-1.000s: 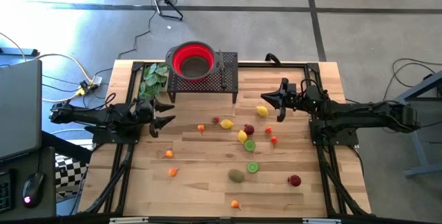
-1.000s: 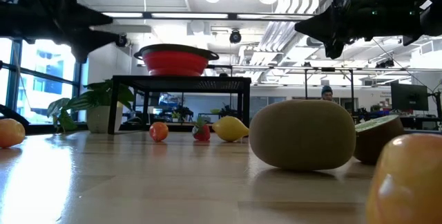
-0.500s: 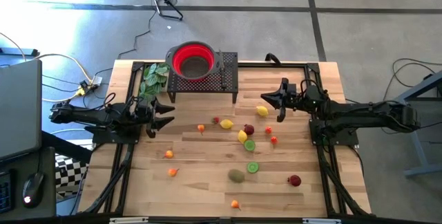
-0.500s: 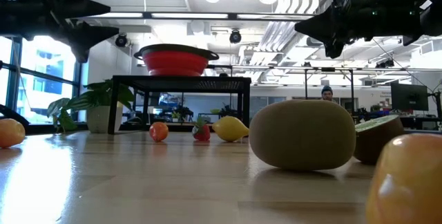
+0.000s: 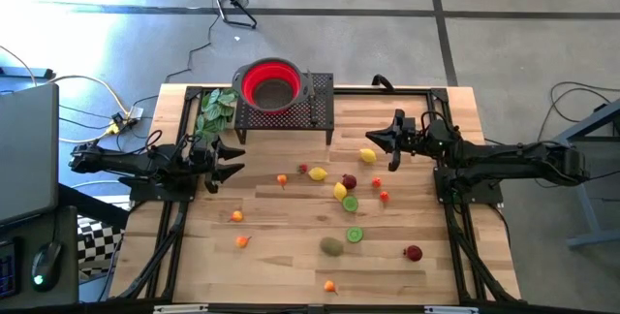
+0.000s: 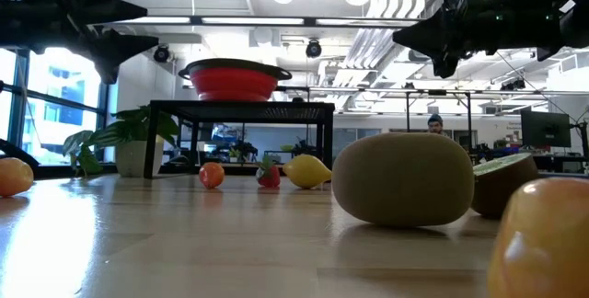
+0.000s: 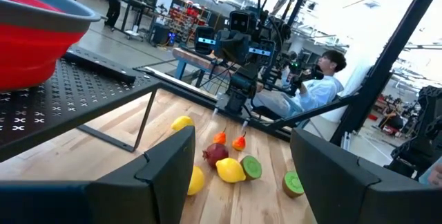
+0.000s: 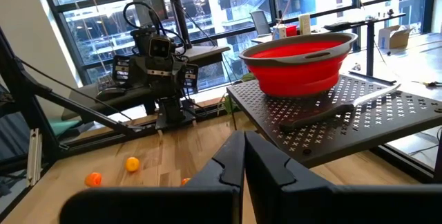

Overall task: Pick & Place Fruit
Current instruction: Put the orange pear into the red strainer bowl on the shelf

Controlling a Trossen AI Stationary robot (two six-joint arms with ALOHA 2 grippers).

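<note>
1. High view: left gripper (image 5: 229, 164) at the table's left side, fingers spread, holding nothing, aimed toward the centre. Right gripper (image 5: 390, 145) at the right side, fingers shut and empty, just beside a lemon (image 5: 367, 156). Fruit scattered over the table's middle; nearest to the left gripper an orange piece (image 5: 282, 180), lying straight ahead along the pointing line, apart from the fingers. Red bowl (image 5: 271, 83) on a black stand (image 5: 324, 101) at the far edge, between the arms, nearer the left one.

2. Low view: kiwi (image 6: 403, 178) large in the foreground, long axis lying across the view, flat on the table (image 6: 166, 243). A lemon (image 6: 306, 171) and two small reddish pieces farther back, below the stand. Both grippers high above the wood.

3. Left wrist view: spread fingers (image 7: 162, 170) framing a fruit cluster ahead: a lemon (image 7: 231, 171), a dark red piece (image 7: 215, 154), kiwi halves (image 7: 251, 167). Which piece sits nearest probably not decidable here.

4. Right wrist view: shut fingers (image 8: 242, 160) pointing across the table; two orange pieces (image 8: 131, 163) well off on the far side, so closer to the left arm.
</note>
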